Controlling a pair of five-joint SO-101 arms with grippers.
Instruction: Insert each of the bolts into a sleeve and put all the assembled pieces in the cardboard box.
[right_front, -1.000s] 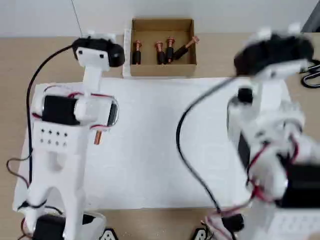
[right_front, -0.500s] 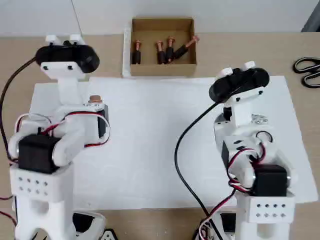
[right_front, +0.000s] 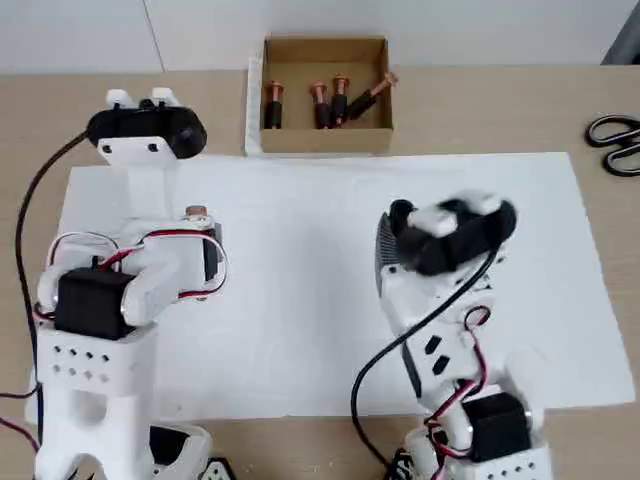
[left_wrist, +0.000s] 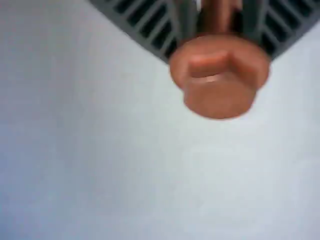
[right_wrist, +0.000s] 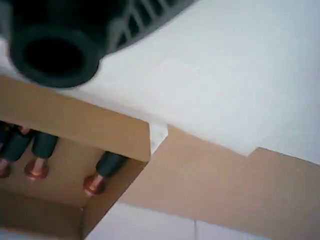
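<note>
My left gripper (left_wrist: 218, 17) is shut on a copper bolt (left_wrist: 218, 75), whose head points at the camera between the grey ribbed fingers (left_wrist: 145, 17). From above, that bolt (right_front: 196, 212) pokes out by the left arm over the white sheet (right_front: 300, 290). My right gripper (right_wrist: 75, 30) is shut on a black sleeve (right_wrist: 52, 57), open end toward the camera. In the high view the right gripper (right_front: 386, 248) hangs over the sheet's middle right. The cardboard box (right_front: 322, 140) at the back holds several assembled pieces (right_front: 340, 98); its corner (right_wrist: 125, 135) and some pieces (right_wrist: 102, 172) appear beyond the sleeve.
Black scissors (right_front: 615, 140) lie at the far right table edge. The white sheet covers most of the wooden table (right_front: 480, 110). Black cables (right_front: 400, 345) trail from both arms toward the front edge.
The right arm has swung left and down toward the sheet's middle with the sleeve. The left arm, after rising and pulling back, has shifted only slightly with the bolt.
</note>
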